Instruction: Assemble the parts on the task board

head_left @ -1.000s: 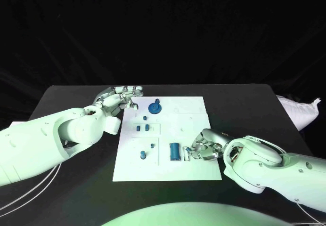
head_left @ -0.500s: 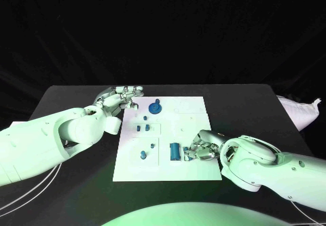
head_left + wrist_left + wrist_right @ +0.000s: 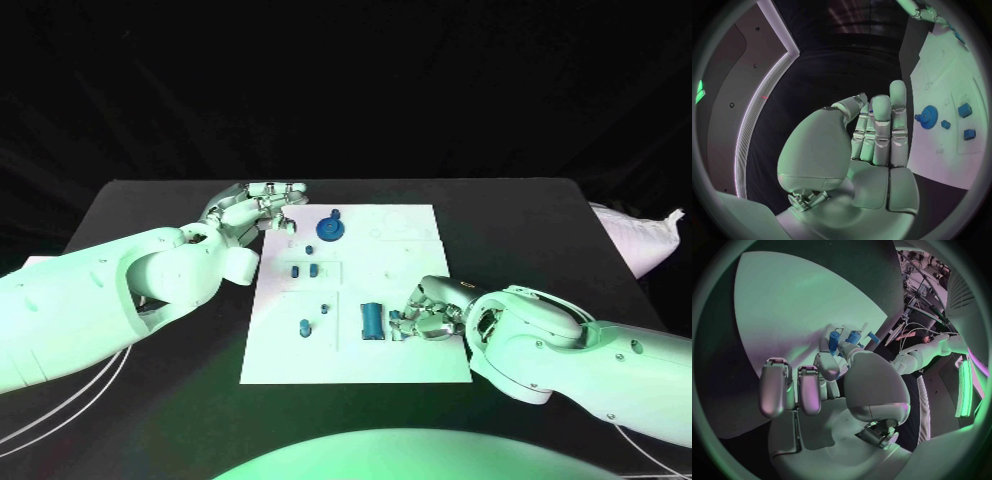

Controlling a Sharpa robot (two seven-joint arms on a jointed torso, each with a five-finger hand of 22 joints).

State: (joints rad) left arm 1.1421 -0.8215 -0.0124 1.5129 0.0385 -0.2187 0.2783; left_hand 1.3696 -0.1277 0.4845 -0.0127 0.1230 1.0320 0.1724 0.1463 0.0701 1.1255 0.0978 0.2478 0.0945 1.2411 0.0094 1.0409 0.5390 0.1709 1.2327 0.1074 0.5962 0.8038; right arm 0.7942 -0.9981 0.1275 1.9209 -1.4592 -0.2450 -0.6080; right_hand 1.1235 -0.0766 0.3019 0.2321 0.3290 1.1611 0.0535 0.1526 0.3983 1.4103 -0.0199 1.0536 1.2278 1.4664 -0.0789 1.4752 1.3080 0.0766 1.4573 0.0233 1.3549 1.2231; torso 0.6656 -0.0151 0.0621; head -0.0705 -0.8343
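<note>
The white task board (image 3: 411,355) lies in the middle of the black table. On it are a blue gear (image 3: 329,230), a blue cylinder (image 3: 372,320) and several small blue parts (image 3: 302,270). My right hand (image 3: 428,313) rests over the board's near right side, just right of the cylinder. Its thumb and a finger pinch a small blue part (image 3: 392,320), seen upright at the fingertips in the right wrist view (image 3: 834,340). My left hand (image 3: 260,210) hovers at the board's far left corner, fingers straight and holding nothing (image 3: 876,135). The left wrist view shows the gear (image 3: 928,117) beside that hand.
A white bag (image 3: 635,235) lies at the table's right edge. Bare black table (image 3: 173,200) runs along both sides of the board. My left forearm (image 3: 130,290) lies over the table's left side.
My right hand has edged a little left, toward the blue cylinder, with the small part still at its fingertips. The left hand has stayed put.
</note>
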